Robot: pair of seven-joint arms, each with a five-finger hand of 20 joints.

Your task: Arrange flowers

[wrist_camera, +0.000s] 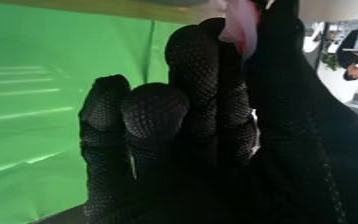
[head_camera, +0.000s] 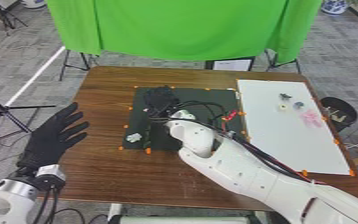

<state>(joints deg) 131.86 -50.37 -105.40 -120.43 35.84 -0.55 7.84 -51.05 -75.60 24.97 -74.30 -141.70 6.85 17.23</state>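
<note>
Right hand (head_camera: 162, 101) is over the far-left part of the dark mat (head_camera: 204, 95), w/ its arm crossing the mat's near-right part; it's a little above the mat. Head view gives pos. & layout; R wrist view gives the grip: thumb & fingers pinch pale pink petals (wrist_camera: 239, 24) near the fingertips, so it's grasping. Those petals are up at the hand, i.e. over the mat too.

Left hand (head_camera: 53, 137) is left of the mat, well apart from it, released, w/ fingers straight & spread.

Small white flower (head_camera: 133, 137) lies on the mat, nr its near-left corner. White board (head_camera: 286, 150) is just right of the mat & bears pink flowers (head_camera: 311, 118) plus a few small pcs (head_camera: 285, 96), all on its far half. Orange tabs (head_camera: 148, 150) mark edges of mat & board. Brown table (head_camera: 95, 175) is under both. Green cloth (head_camera: 184, 30) hangs beyond the mat; dark bin (head_camera: 345, 102) is to its right, past the board.
</note>
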